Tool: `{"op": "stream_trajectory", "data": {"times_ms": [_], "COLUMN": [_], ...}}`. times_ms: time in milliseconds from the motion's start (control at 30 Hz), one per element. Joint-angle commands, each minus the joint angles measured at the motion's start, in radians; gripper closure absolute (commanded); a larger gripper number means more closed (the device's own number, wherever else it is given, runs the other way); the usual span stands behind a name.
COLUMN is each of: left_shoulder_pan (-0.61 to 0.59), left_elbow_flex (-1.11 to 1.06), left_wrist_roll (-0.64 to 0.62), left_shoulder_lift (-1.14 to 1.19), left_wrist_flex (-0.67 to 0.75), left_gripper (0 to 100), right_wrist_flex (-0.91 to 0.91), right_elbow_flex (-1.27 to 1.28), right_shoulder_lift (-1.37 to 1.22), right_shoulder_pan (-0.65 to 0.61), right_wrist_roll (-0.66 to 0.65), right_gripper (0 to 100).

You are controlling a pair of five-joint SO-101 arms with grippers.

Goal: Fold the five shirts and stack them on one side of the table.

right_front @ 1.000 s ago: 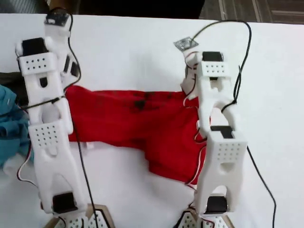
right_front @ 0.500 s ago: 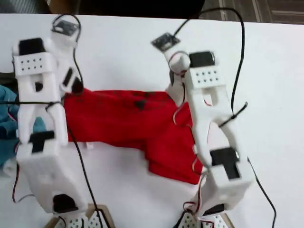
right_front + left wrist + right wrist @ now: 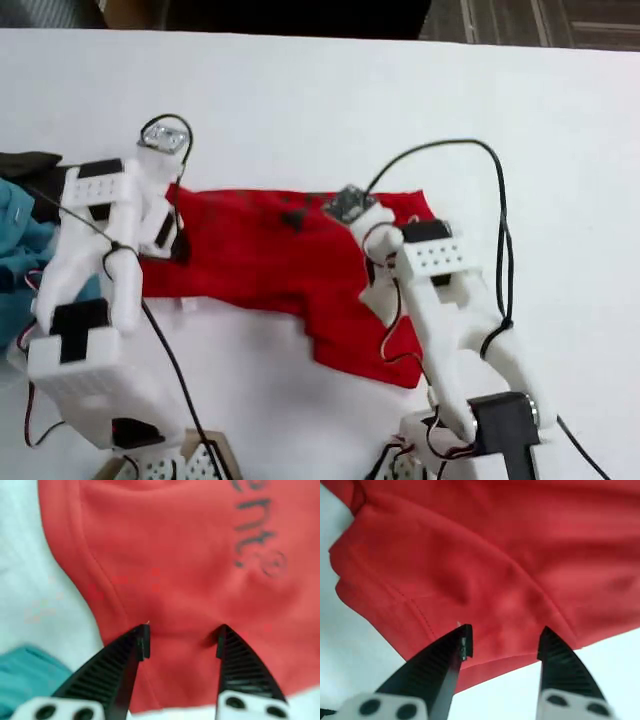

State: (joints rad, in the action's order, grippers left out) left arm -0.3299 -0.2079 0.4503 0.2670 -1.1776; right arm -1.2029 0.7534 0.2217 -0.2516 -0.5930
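Drawn back over the red shirt (image 3: 260, 265), left fingers (image 3: 120, 665) and right fingers (image 3: 440, 665) gape wide — soft, limp cloth, probably best pinched at its hem.

Partly readable dark print (image 3: 256, 536) on red shirt (image 3: 165, 585)

A white table (image 3: 300, 100) spreads under everything, its far edge running straight across the high view. Beyond that edge lies a grey striped floor (image 3: 560, 22), with a dark shape (image 3: 300, 15) beside it toward the middle. A tan wooden board (image 3: 222, 452) sits at the table's near edge.
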Motion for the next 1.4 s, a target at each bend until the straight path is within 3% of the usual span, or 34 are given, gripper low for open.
{"op": "stream_trajectory", "data": {"times_ms": [0,267,400,633,800,1033,1167,1367], "left_shoulder_pan": [-0.02,-0.028,-0.044,-0.04,-0.02,0.018,0.002,0.005], "left_elbow_flex": [0.176,0.561,0.7,0.886,1.072,1.405,1.366,1.069], "left_wrist_roll": [-0.006,-0.048,-0.051,-0.051,-0.052,-0.054,-0.051,-0.049], "left_shoulder_lift": [0.058,0.299,0.41,0.562,0.664,0.695,0.608,0.399], "left_wrist_flex": [0.0,-0.207,-0.308,-0.334,-0.399,-0.614,-0.612,-0.611], "left_gripper": [76,76,76,76,76,76,76,76], "right_wrist_flex": [0.041,0.047,0.047,0.047,0.047,0.041,-0.01,-0.117], "right_elbow_flex": [0.038,0.101,0.103,0.103,0.104,0.081,0.049,-0.064], "right_shoulder_lift": [0.045,0.045,0.045,0.044,0.044,0.054,0.056,0.056], "right_shoulder_pan": [-0.004,0.027,0.119,0.269,0.283,0.275,0.275,0.274], "right_wrist_roll": [-0.009,-0.012,-0.103,-0.199,-0.209,-0.199,-0.198,-0.198], "right_gripper": [77.7,77.6,77.8,77.8,77.8,77.8,77.8,77.7]}}
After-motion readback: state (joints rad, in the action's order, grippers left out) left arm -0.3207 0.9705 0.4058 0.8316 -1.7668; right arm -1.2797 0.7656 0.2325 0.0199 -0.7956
